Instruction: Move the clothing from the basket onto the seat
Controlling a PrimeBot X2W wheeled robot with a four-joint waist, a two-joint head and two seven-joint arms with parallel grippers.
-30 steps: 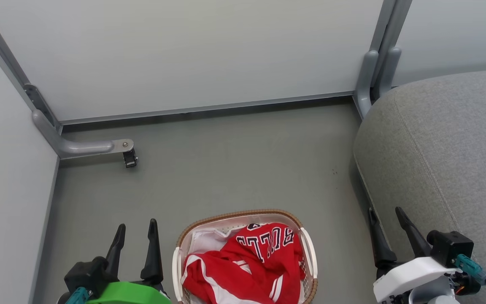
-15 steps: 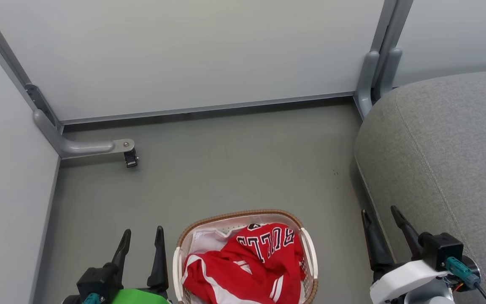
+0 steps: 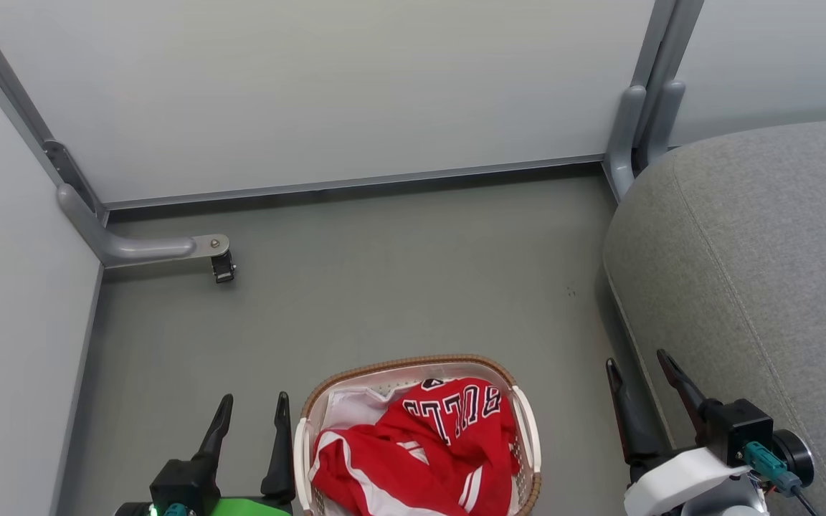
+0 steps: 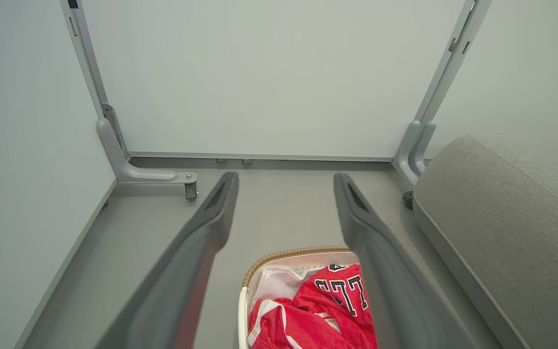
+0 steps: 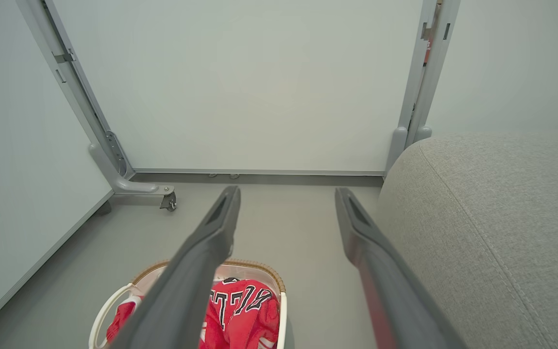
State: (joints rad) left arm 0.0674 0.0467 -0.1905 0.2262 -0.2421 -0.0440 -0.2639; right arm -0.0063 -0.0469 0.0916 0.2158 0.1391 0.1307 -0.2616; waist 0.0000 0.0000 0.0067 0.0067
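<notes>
Sitting heaped in the basket (image 3: 413, 360), the clothing (image 3: 420, 459) lies red; left end effector (image 3: 254, 398) and right end effector (image 3: 636, 358) flank it, both spread wide, empty.

Grey floor (image 3: 399, 287), a basket (image 3: 413, 362) and a seat (image 3: 757, 251) on it.
The basket stands at the near edge, about midway across, well apart from the panels (image 3: 312, 93) that meet the floor along its far and left sides. The seat takes the right side, near the basket but not touching it. At far left a grey foot (image 3: 148, 249) reaches out from the corner, ending in a small caster (image 3: 222, 269) on the floor.
</notes>
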